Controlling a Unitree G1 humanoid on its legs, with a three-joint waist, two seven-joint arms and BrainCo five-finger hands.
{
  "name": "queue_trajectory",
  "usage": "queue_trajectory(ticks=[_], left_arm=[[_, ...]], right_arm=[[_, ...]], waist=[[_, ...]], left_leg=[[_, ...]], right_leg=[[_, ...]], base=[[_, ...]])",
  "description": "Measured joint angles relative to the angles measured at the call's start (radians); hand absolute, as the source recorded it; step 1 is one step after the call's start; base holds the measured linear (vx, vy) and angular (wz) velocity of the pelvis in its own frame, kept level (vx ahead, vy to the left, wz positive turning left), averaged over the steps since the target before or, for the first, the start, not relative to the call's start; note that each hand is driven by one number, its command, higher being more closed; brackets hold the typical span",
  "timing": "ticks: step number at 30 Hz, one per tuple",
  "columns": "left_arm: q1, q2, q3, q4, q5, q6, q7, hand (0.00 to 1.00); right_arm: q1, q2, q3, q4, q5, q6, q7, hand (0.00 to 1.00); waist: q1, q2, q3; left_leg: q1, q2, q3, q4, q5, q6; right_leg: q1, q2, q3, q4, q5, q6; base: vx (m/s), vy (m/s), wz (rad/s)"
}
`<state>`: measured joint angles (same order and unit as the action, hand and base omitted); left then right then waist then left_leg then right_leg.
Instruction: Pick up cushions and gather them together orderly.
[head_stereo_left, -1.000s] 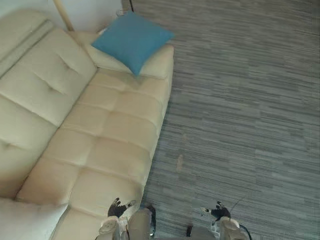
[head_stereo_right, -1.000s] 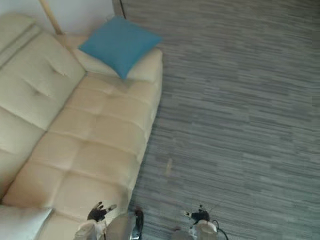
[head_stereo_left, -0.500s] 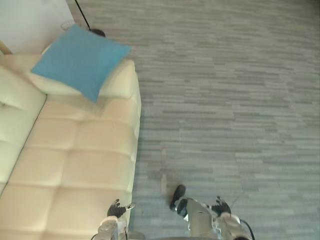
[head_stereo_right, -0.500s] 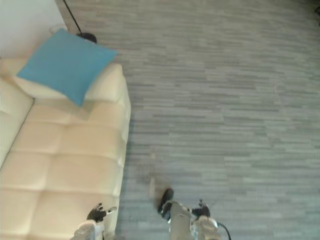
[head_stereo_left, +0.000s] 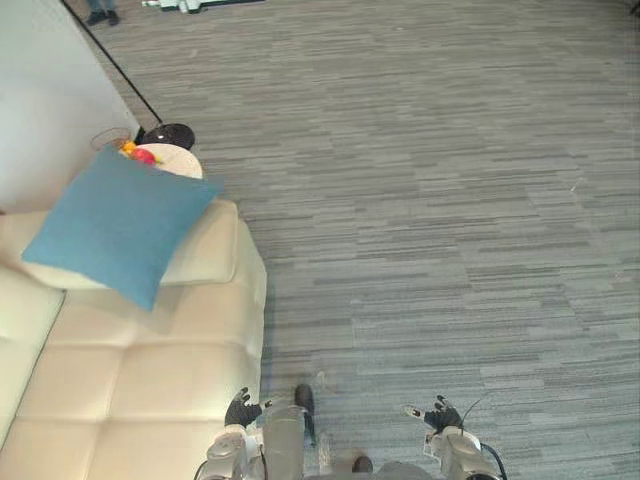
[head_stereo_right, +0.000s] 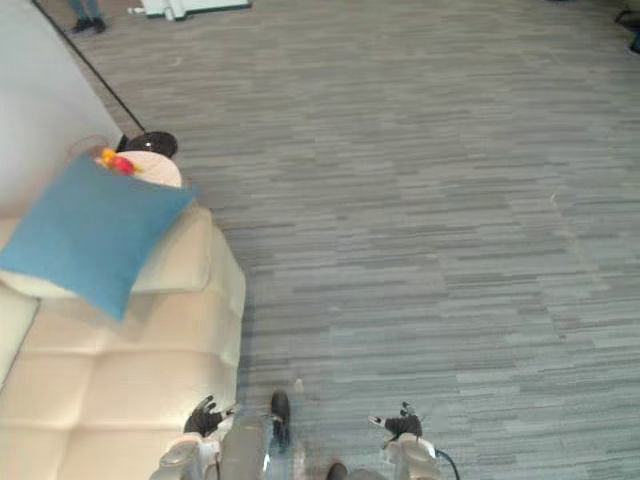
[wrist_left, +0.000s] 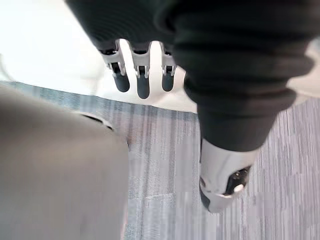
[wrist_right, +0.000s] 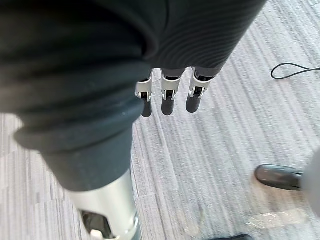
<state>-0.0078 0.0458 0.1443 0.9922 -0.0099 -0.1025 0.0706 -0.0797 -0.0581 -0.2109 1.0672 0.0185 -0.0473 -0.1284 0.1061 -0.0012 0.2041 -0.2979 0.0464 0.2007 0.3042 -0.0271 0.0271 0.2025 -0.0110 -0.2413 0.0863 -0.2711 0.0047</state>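
Evidently, left hand (head_stereo_left: 241, 410) and right hand (head_stereo_left: 440, 415) are released; the blue cushion (head_stereo_left: 115, 235), at left, could be toppled by misreaching.

i'm seeing a cream sofa (head_stereo_left: 150, 370) on grey carpet (head_stereo_left: 450, 200), with a round table (head_stereo_left: 183, 161) and a black stand base (head_stereo_left: 168, 132) past its end.

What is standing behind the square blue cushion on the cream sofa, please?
A small round pale table holding red and yellow items, with a black round base beyond. The blue cushion hides the table's near part.
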Motion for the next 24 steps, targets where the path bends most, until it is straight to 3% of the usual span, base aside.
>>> queue_trajectory(ticks=[1,2,3,4,6,8,11,13,14,15,16,18,19,20,22,24], left_arm=[[-0.002,0.002,-0.009,0.002,0.0,0.0,-0.008,0.0],[-0.004,0.004,-0.015,0.015,-0.001,-0.001,-0.01,0.0],[-0.008,0.01,-0.02,0.028,0.0,0.0,-0.011,0.0],[-0.013,0.017,-0.036,0.044,0.0,0.003,-0.013,0.0],[-0.006,0.03,-0.072,0.062,0.002,0.009,-0.011,0.0],[-0.001,0.034,-0.087,0.061,0.005,0.01,-0.01,0.0],[-0.008,0.023,-0.086,0.06,0.005,0.009,-0.008,0.0],[-0.007,0.012,-0.082,0.058,0.005,0.008,-0.007,0.0],[-0.007,0.014,-0.079,0.058,0.005,0.006,-0.007,0.0],[-0.009,0.009,-0.051,0.062,0.006,0.006,-0.007,0.0],[0.002,-0.017,-0.016,0.05,0.006,0.002,-0.006,0.0],[0.014,-0.035,0.02,0.032,0.006,0.0,-0.005,0.0],[0.013,-0.048,0.037,0.028,0.006,0.001,-0.006,0.0],[0.013,-0.056,0.047,0.015,0.005,0.001,-0.007,0.0],[0.016,-0.06,0.063,-0.008,0.005,0.001,-0.007,0.0],[0.016,-0.06,0.062,-0.021,0.005,0.0,-0.007,0.0]], right_arm=[[0.003,-0.011,0.001,0.017,-0.003,-0.001,0.001,0.0],[0.005,-0.02,-0.004,0.021,-0.011,0.0,0.002,0.0],[0.011,-0.021,-0.01,0.021,-0.016,0.0,0.003,0.0],[0.025,-0.021,-0.017,0.021,-0.018,0.001,0.003,0.0],[0.043,-0.021,-0.014,0.02,-0.018,0.003,0.009,0.0],[0.046,-0.021,-0.011,0.008,-0.018,0.001,0.012,0.0],[0.034,-0.022,-0.013,0.004,-0.017,-0.004,0.013,0.0],[0.048,-0.017,-0.016,0.003,-0.015,-0.005,0.012,0.0],[0.053,-0.016,-0.016,0.004,-0.017,-0.004,0.012,0.0],[0.056,-0.021,-0.023,0.004,-0.017,-0.003,0.013,0.0],[0.059,-0.028,-0.023,0.001,-0.018,-0.004,0.009,0.0],[0.07,-0.023,-0.03,-0.015,-0.016,-0.004,0.009,0.0],[0.088,-0.021,-0.03,-0.04,-0.016,-0.005,0.009,0.0],[0.096,-0.02,-0.028,-0.05,-0.016,-0.003,0.009,0.0],[0.104,-0.006,-0.019,-0.052,-0.015,-0.002,0.01,0.0],[0.107,0.012,-0.023,-0.066,-0.004,-0.002,0.009,0.0]], waist=[[-0.001,-0.005,0.0],[-0.001,-0.003,-0.001],[-0.005,-0.006,0.0],[-0.02,-0.012,0.003],[-0.038,-0.012,0.006],[-0.044,-0.001,0.011],[-0.054,0.005,0.013],[-0.055,-0.006,0.011],[-0.056,-0.018,0.009],[-0.057,-0.007,0.013],[-0.049,0.014,-0.001],[-0.062,0.022,-0.002],[-0.069,0.039,-0.006],[-0.067,0.043,-0.007],[-0.065,0.043,-0.006],[-0.055,0.036,-0.007]], left_leg=[[0.0,-0.008,0.012,0.038,-0.05,0.007],[0.029,-0.023,0.011,0.051,-0.091,0.01],[0.059,-0.039,0.004,0.044,-0.106,0.013],[0.123,-0.068,-0.022,0.017,-0.125,0.021],[0.253,-0.086,-0.061,-0.041,-0.136,0.025],[0.345,-0.071,-0.097,-0.095,-0.136,0.025],[0.395,-0.035,-0.16,-0.119,-0.143,0.014],[0.415,-0.014,-0.224,-0.11,-0.193,-0.03],[0.418,-0.017,-0.251,-0.094,-0.225,-0.055],[0.419,-0.005,-0.297,-0.063,-0.274,-0.079],[0.403,0.017,-0.316,-0.023,-0.278,-0.081],[0.344,0.041,-0.321,0.124,-0.279,-0.084],[0.267,0.071,-0.295,0.275,-0.261,-0.116],[0.215,0.102,-0.25,0.368,-0.237,-0.142],[0.145,0.187,-0.1,0.506,-0.218,-0.124],[0.12,0.226,0.047,0.484,-0.231,-0.108]], right_leg=[[-0.018,-0.022,0.018,0.07,-0.014,0.025],[-0.081,-0.054,0.033,0.269,-0.037,0.064],[-0.127,-0.08,0.033,0.41,-0.029,0.092],[-0.205,-0.131,0.031,0.643,0.002,0.151],[-0.263,-0.178,0.017,0.803,-0.039,0.105],[-0.318,-0.186,-0.022,0.76,-0.063,0.067],[-0.416,-0.139,0.052,0.476,-0.033,0.074],[-0.438,-0.105,0.187,0.244,0.093,0.084],[-0.438,-0.104,0.239,0.18,0.157,0.096],[-0.425,-0.091,0.243,0.22,0.23,0.087],[-0.433,-0.083,0.21,0.27,0.168,0.076],[-0.404,-0.099,0.122,0.313,0.114,0.046],[-0.362,-0.1,0.056,0.311,0.092,0.028],[-0.335,-0.099,0.022,0.308,0.075,0.018],[-0.253,-0.1,-0.058,0.276,0.047,0.008],[-0.17,-0.112,-0.127,0.217,0.043,0.012]], base=[[0.61,0.172,0.0],[0.47,0.149,0.08],[0.57,0.186,0.36],[0.57,0.151,0.57],[0.63,0.098,0.6],[0.46,-0.009,0.46],[0.42,-0.131,0.78],[0.4,-0.278,1.01],[0.39,-0.378,1.14],[0.35,-0.379,0.96],[0.4,-0.432,0.92],[0.31,-0.309,1.09],[0.22,-0.227,1.32],[0.3,-0.293,1.33],[0.27,-0.214,1.07],[0.21,-0.093,0.96]])
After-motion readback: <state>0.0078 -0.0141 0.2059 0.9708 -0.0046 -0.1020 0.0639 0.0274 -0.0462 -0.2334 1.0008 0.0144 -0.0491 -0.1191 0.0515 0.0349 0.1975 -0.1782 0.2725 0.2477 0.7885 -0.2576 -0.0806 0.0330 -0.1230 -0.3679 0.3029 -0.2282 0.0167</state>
